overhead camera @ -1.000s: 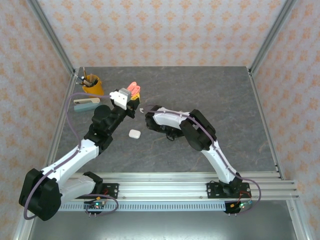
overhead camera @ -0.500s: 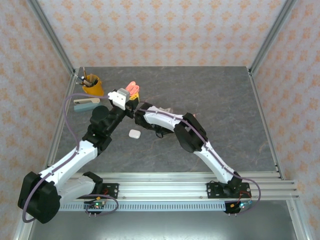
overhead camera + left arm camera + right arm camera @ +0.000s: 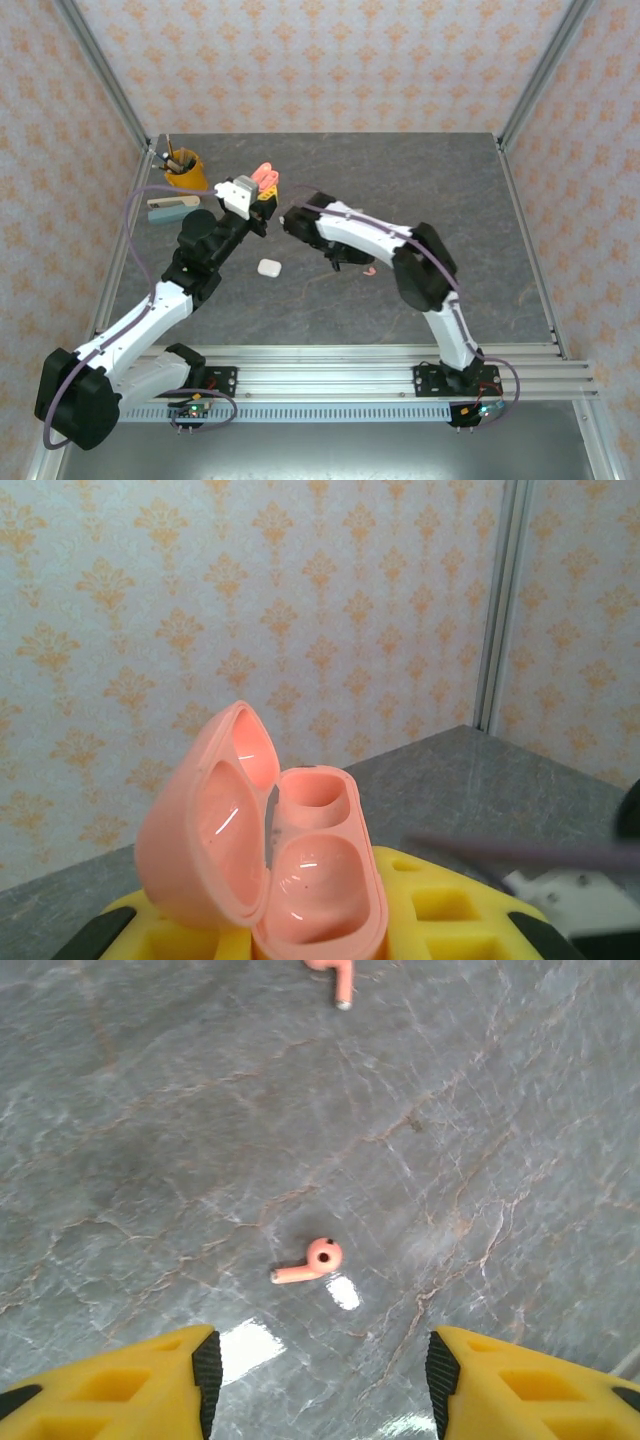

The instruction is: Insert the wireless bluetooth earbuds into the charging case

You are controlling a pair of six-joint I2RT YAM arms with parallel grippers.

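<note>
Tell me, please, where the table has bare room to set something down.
Bare: the table's right side, from the right arm to the rail. Crowded: far left, around the cup, pink case and white case.

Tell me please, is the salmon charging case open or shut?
Open: the salmon charging case has its lid tilted back, exposing both inner wells, which look empty.

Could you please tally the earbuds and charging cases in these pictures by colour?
salmon earbuds: 2
pink case: 1
white case: 1
white earbud: 1
Total: 5
</note>
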